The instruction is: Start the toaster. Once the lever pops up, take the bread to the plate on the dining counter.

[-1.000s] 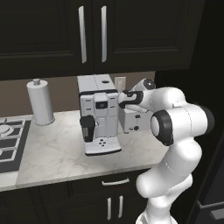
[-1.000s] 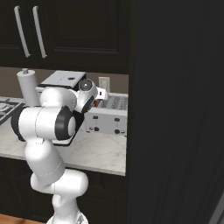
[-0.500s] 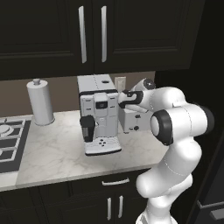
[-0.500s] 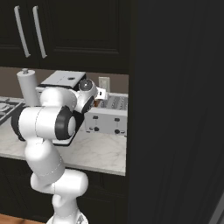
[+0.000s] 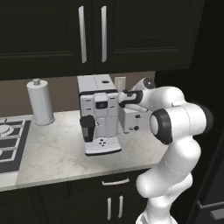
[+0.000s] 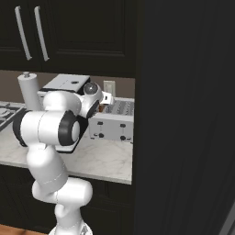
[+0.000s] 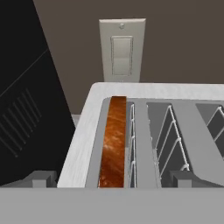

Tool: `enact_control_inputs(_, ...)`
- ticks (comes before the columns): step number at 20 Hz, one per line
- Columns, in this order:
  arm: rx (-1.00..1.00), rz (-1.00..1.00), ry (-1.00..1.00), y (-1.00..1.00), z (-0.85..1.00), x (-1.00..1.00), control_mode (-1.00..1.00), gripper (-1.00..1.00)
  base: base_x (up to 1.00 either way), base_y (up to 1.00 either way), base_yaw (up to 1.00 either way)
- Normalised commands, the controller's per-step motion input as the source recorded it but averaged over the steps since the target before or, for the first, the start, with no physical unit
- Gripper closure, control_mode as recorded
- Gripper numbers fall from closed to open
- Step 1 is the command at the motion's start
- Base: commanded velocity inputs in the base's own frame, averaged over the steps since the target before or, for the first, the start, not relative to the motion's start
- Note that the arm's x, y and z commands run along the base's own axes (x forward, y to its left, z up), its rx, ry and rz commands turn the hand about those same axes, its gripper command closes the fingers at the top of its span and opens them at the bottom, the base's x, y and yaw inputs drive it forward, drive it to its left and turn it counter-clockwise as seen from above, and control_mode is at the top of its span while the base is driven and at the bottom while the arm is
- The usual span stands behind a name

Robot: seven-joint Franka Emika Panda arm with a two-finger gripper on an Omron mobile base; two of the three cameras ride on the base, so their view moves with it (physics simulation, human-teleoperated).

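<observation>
You're hovering fingers (image 7: 112, 180) wide open, holding nothing, over the toaster (image 7: 175, 131); bread (image 7: 113, 140) is sitting in its left slot, so be centring before closing

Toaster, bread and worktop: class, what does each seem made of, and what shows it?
Toaster: pale grey, matte, brushed-looking casing, probably metal or plastic; thin wire guides in the slots.
Bread: glossy mottled brown crust edge, toasted-looking.
Worktop: pale, grey-veined, smooth surface, apparently marble.
</observation>
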Motion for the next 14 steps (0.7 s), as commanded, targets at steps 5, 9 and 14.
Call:
enact_control_inputs(5, 0.00, 0.00, 0.04, 0.00, 0.00, 0.05, -1.00, -1.00, 0.00, 0.00, 0.00)
enact_control_inputs(9, 0.00, 0.00, 0.04, 0.00, 0.00, 0.09, -1.00, -1.00, 0.00, 0.00, 0.00)
enact_control_inputs(14, 0.00, 0.00, 0.04, 0.00, 0.00, 0.06, -1.00, -1.00, 0.00, 0.00, 0.00)
